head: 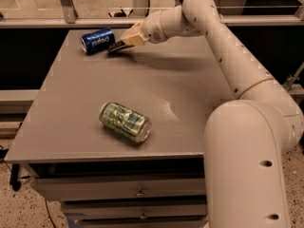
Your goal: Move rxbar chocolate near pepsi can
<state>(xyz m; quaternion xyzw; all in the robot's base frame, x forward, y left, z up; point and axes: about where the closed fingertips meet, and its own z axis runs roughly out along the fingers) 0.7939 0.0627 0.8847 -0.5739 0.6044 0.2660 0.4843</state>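
The pepsi can (98, 40) is deep blue with white lettering and lies on its side at the far left of the grey table (190, 94). My gripper (118, 43) is just right of the can, low over the table. It is letting go of the rxbar chocolate (115, 46), a small flat dark bar that sticks out from the fingertips toward the can. The bar's tip is close to the can, and I cannot tell if they touch.
A green-and-white patterned can (125, 121) lies on its side near the table's front. My arm reaches across the back right of the table. Drawers (137, 192) sit under the front edge. A rail runs behind the table.
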